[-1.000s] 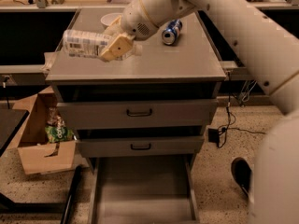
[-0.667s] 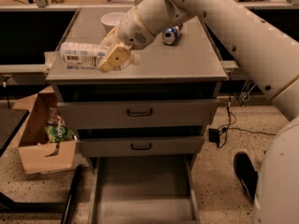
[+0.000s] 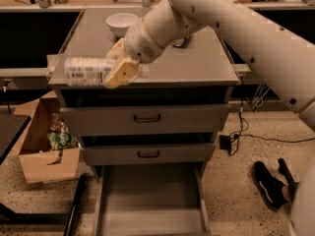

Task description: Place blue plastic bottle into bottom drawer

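My gripper [image 3: 119, 68] is shut on the blue plastic bottle [image 3: 83, 71]. The bottle is clear with a whitish printed label and lies level in the grip, pointing left. It hangs over the front left edge of the grey cabinet top [image 3: 197, 68]. The bottom drawer [image 3: 150, 200] is pulled out below, a wide shallow grey tray with nothing in it. My white arm [image 3: 221, 18] reaches in from the upper right.
A white bowl [image 3: 121, 22] stands at the back of the cabinet top. A dark object [image 3: 179, 42] lies behind my arm. Two shut drawers with black handles [image 3: 146, 118] sit above the open one. A cardboard box [image 3: 44, 141] stands on the floor at left. A black shoe [image 3: 268, 186] is at right.
My gripper has carried the bottle from over the cabinet top forward and down to its front left edge. The blue can is hidden behind my arm.
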Robot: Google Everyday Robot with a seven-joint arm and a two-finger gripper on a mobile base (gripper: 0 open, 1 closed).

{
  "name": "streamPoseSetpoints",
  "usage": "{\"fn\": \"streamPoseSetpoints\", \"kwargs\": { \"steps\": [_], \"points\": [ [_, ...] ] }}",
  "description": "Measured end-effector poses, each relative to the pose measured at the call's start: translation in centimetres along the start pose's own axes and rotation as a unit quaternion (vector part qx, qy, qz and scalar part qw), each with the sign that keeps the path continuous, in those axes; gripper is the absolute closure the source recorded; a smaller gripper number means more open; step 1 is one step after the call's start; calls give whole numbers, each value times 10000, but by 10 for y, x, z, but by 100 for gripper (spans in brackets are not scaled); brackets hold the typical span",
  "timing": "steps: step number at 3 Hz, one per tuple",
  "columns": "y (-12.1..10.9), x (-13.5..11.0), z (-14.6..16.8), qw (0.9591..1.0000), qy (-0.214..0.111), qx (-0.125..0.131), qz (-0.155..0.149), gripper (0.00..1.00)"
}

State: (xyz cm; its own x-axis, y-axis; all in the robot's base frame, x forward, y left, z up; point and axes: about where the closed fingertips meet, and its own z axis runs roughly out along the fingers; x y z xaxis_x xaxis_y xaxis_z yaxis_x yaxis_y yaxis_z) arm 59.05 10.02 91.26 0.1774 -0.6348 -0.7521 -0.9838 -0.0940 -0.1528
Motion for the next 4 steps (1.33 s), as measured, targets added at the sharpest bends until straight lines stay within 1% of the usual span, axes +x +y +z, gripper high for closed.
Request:
{"fn": "streamPoseSetpoints", "kwargs": {
  "steps": [1, 2, 3, 4],
  "points": [
    [43, -3, 4, 9986, 15, 217, -482, 100],
    [102, 39, 41, 9989, -61, 74, -454, 100],
    [115, 49, 51, 9992, 31, -108, -385, 100],
    [113, 47, 49, 9992, 18, -83, -399, 100]
  ]
}}
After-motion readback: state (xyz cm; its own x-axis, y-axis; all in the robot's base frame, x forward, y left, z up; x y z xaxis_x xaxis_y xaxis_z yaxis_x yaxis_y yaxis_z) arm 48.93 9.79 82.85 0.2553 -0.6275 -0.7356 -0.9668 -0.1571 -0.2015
